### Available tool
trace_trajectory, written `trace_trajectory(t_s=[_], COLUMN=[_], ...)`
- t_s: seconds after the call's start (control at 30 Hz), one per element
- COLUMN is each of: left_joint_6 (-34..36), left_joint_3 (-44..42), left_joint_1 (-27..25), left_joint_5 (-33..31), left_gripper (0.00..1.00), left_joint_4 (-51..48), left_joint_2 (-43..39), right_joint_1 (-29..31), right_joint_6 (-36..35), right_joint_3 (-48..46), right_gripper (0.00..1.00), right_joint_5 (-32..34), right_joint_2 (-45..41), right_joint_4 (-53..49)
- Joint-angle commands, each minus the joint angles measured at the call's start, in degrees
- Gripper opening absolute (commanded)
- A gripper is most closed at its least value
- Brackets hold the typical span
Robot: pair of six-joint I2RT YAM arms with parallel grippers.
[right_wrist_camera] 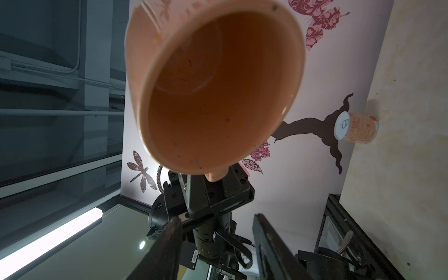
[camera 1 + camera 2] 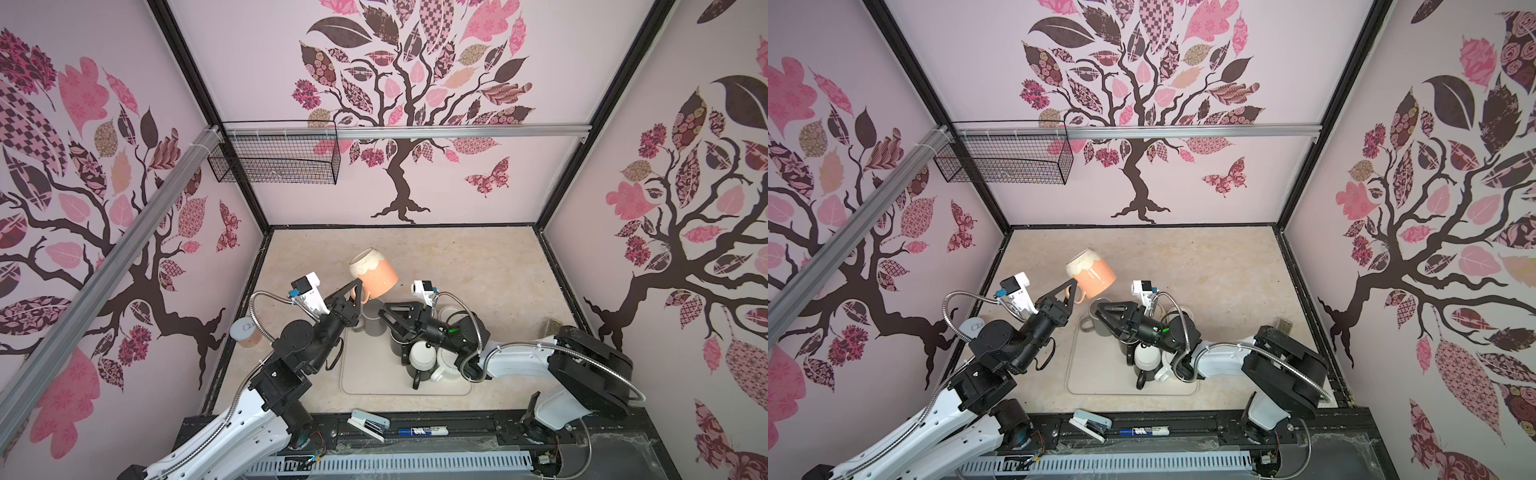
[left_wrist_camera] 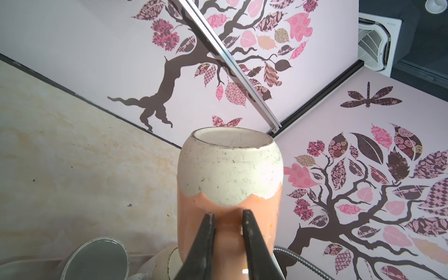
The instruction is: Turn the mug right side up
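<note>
- My left pincer (image 3: 228,214) is clamped nearly closed on the handle (image 3: 229,232) of the peach mug (image 2: 374,272), one finger on each side of the loop. I judge the handle makes a good lever: I can swing the whole body round without squeezing the slick glazed wall.
- The mug hangs in the air above the table (image 2: 478,257), touching nothing but my fingers. Its cream base tips up and away toward the back wall, and its mouth faces down toward my right arm. I judge it is somewhere between upside down and on its side, so not yet righted.
- I carry it high because a grey mug (image 2: 374,322) stands just below on the beige mat (image 2: 374,384), with more crockery (image 2: 422,357) beside it. Turning it lower could clip them.
- My right pincer (image 1: 217,220) stands partly open and empty, just under the mug's mouth, and its camera looks straight into the cup. I judge it waits there to steady the rim.
- The weight sits well off the handle, so the mug may twist in my grip.
</note>
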Motion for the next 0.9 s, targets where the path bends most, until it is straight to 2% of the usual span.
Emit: trace_trajectory(t_s=[0.0, 0.37, 0.6, 0.87], left_joint_6=[-0.1, -2.1, -3.3, -3.0], left_joint_3=[-0.7, -2.9, -5.3, -5.9], left_joint_1=[0.3, 0.3, 0.3, 0.3], left_joint_5=[5.5, 7.5, 10.1, 17.2], left_gripper=[0.00, 0.00, 0.00, 0.00], left_joint_4=[12.4, 18.5, 24.3, 30.3], left_joint_2=[0.3, 1.9, 3.8, 7.3], right_joint_1=[1.1, 1.4, 1.5, 1.5], right_joint_6=[2.0, 2.7, 1.8, -1.2], right_joint_3=[3.1, 4.4, 4.2, 2.6], right_gripper=[0.53, 0.53, 0.51, 0.49], right_joint_5=[0.1, 1.3, 6.2, 12.5], right_joint_2=[0.8, 1.8, 2.0, 0.0], right_joint_4=[4.8, 2.0, 4.2, 2.0])
